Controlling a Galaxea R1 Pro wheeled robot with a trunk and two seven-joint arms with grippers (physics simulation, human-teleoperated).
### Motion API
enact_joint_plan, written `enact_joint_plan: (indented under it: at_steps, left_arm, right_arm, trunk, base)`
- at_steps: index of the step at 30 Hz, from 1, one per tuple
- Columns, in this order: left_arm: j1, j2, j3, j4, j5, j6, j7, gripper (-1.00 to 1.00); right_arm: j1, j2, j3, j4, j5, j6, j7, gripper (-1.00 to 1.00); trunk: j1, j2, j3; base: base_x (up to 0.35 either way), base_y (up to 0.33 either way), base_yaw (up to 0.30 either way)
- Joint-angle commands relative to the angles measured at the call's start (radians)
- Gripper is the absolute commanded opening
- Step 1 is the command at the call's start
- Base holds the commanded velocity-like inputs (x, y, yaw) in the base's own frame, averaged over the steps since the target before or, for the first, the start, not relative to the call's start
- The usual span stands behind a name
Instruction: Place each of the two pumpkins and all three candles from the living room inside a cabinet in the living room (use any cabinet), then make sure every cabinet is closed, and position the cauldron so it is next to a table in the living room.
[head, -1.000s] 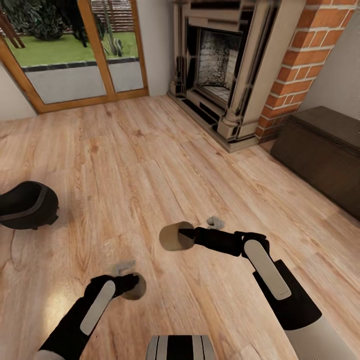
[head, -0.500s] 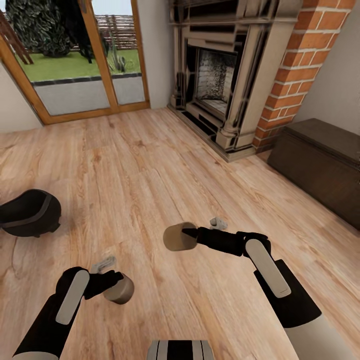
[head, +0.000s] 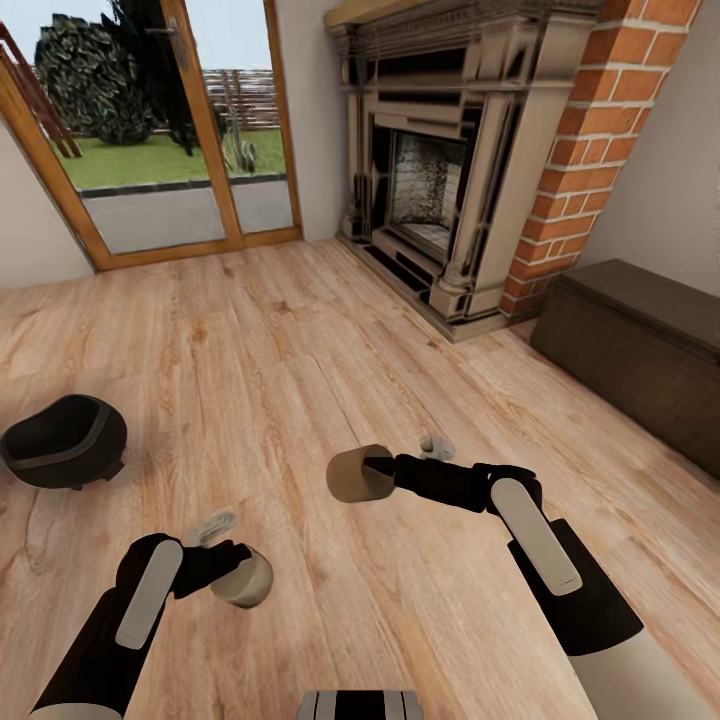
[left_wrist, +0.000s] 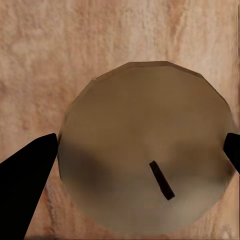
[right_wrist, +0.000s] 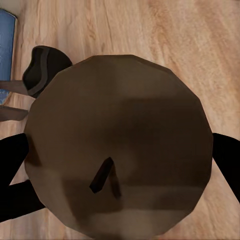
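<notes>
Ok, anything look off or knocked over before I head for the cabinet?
The cauldron stands upright on the wood floor, away from any table. Each claw grips a candle: left, right. The cabinet looks closed.

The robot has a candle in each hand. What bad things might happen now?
1. Both hands are full: the left hand grips one candle and the right hand the other candle, so opening the shut cabinet may be awkward.
2. Each candle is pinched only at its sides, so one might slip to the floor.
</notes>
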Motion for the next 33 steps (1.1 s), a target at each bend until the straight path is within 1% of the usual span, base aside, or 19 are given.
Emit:
enact_joint_plan:
  at_steps: [1, 8, 10, 15, 28, 33]
  left_arm:
    - [0.000, 0.000, 0.000, -0.001, 0.011, 0.003, 0.009, -1.00]
    - [0.000, 0.001, 0.000, -0.001, 0.011, 0.003, 0.009, -1.00]
    - [0.000, 0.001, 0.000, -0.001, 0.011, 0.003, 0.009, -1.00]
    - [0.000, 0.001, 0.000, -0.001, 0.012, 0.003, 0.009, -1.00]
    - [0.000, 0.001, 0.000, -0.001, 0.011, 0.003, 0.009, -1.00]
    - [0.000, 0.001, 0.000, -0.001, 0.012, 0.003, 0.008, -1.00]
  right_arm:
    - [-0.001, -0.001, 0.002, -0.002, -0.011, 0.001, -0.010, -1.00]
    - [-0.001, -0.001, 0.000, 0.000, -0.012, 0.001, -0.009, -1.00]
    - [-0.001, -0.001, -0.016, 0.001, -0.012, 0.001, -0.009, -1.00]
    - [-0.001, -0.001, -0.032, 0.021, -0.012, 0.001, -0.009, -1.00]
    - [-0.001, -0.001, -0.035, 0.026, -0.012, 0.001, -0.009, -1.00]
    - [-0.001, -0.001, -0.035, 0.027, -0.013, 0.001, -0.009, -1.00]
  trunk:
    - [-0.001, 0.000, 0.003]
    - [-0.004, 0.002, 0.030]
    - [-0.005, 0.002, 0.038]
    - [-0.007, 0.003, 0.057]
    - [-0.013, 0.006, 0.108]
    - [-0.015, 0.007, 0.126]
  base:
    - [0.000, 0.000, 0.000]
    - [0.000, 0.000, -0.003]
    - [0.000, 0.000, -0.141]
    - [0.000, 0.000, -0.251]
    - [-0.003, 0.000, -0.276]
    - [-0.139, 0.000, -0.277]
